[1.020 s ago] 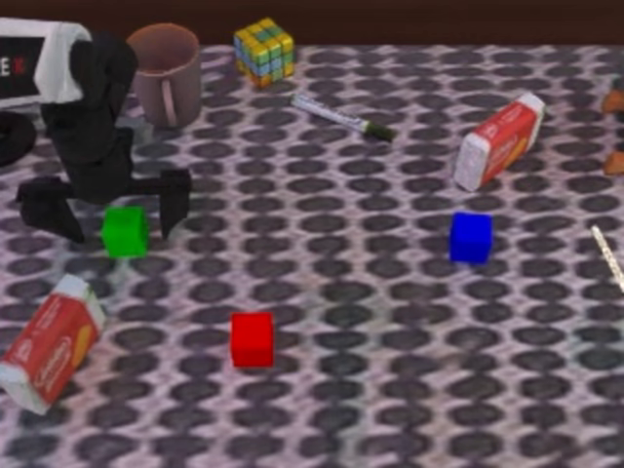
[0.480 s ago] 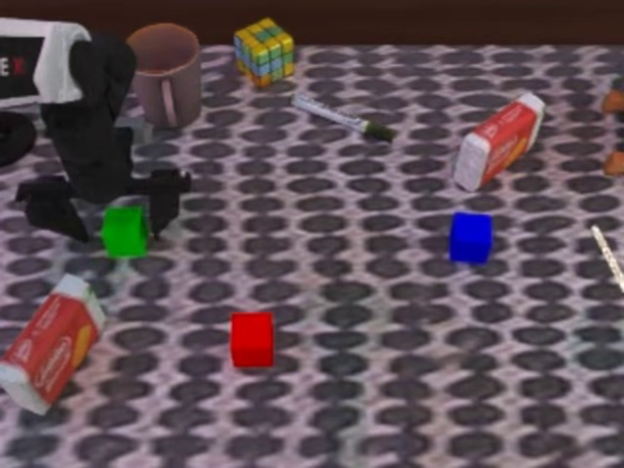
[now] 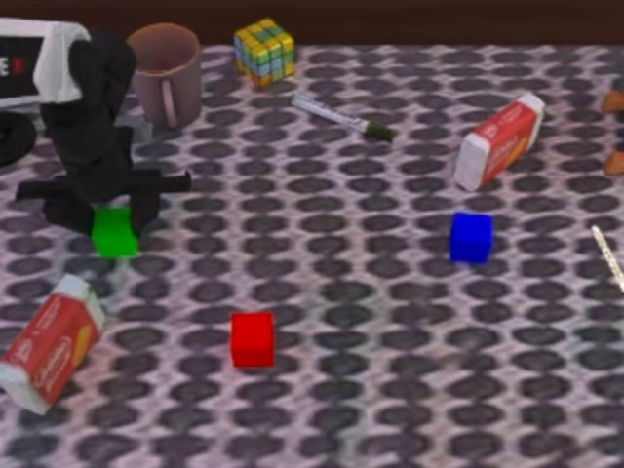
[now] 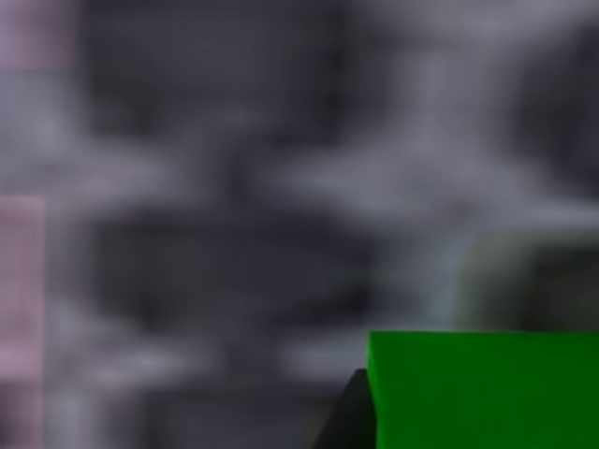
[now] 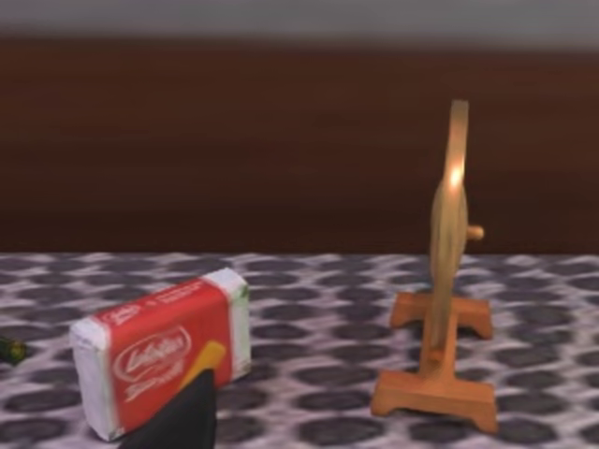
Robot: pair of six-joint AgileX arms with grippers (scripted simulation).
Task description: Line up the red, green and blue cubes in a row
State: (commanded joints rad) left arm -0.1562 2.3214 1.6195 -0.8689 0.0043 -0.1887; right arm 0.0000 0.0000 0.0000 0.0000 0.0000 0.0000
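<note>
Green cube sits near the table's left edge, gripped: our left gripper has its two dark fingers pressed against the cube's opposite sides, clamped on it, likely so it can be carried toward the others. In the left wrist view the green cube fills one corner close to the lens, one dark finger against its side. Whether it is off the cloth yet we cannot tell. Red cube rests toward the front edge, left of centre; blue cube lies right of centre, well apart from both. No row exists yet; we judge the green one is the outlier being brought in. Our right arm is outside the top view; its wrist camera shows only a dark fingertip, so we cannot tell its finger state, beside a red-and-white carton and a wooden stand. A mug, puzzle cube and marker line the back edge.
</note>
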